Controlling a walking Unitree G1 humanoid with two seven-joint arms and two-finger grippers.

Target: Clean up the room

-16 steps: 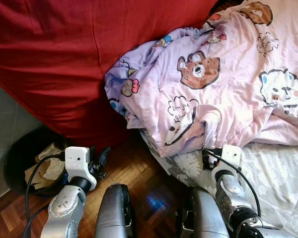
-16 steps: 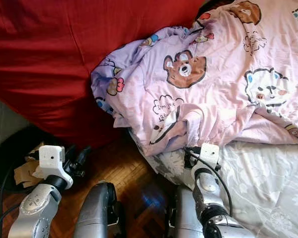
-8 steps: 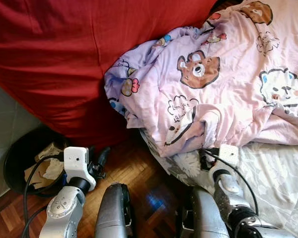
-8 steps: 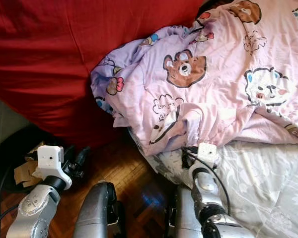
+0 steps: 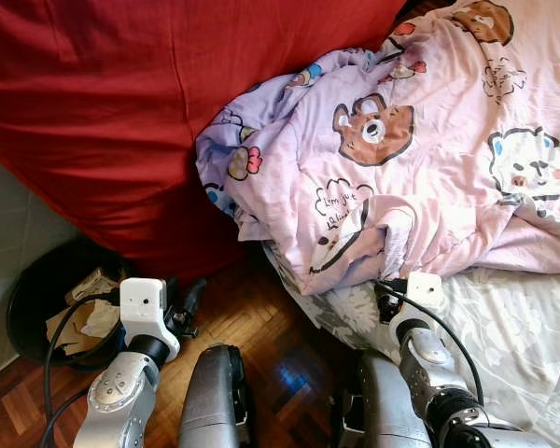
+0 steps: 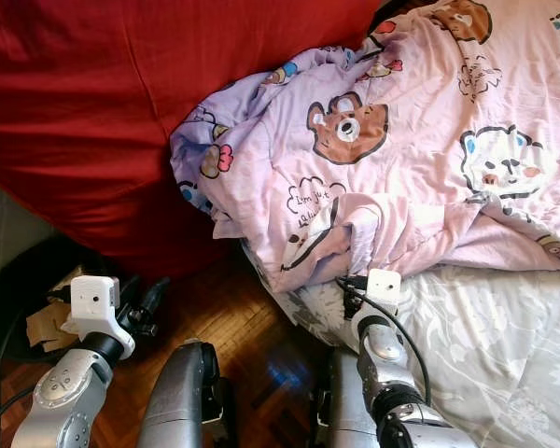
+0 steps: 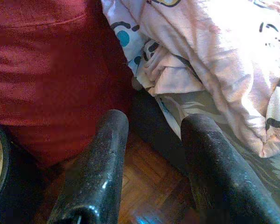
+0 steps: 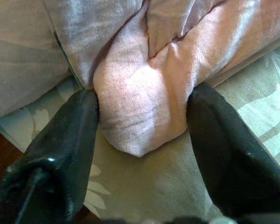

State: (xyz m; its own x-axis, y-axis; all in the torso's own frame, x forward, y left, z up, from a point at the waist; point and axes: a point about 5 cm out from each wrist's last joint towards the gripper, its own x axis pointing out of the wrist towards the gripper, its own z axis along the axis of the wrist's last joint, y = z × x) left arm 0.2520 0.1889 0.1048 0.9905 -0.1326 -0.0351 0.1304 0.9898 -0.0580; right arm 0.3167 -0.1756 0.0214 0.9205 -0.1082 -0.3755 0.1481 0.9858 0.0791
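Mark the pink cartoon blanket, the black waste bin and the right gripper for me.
pink cartoon blanket (image 5: 373,131), left eye view, on the brown bear print.
black waste bin (image 5: 23,291), left eye view, on its near-left rim.
right gripper (image 8: 142,116), right wrist view, midway between its open fingertips.

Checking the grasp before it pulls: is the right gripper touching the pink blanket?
Touching. In the right wrist view the pink blanket fold fills the open right gripper, pressing both fingers.

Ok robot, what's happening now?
Right gripper open, fingers astride pink cartoon duvet corner. Left gripper open, idle over floor. Nothing blocking.
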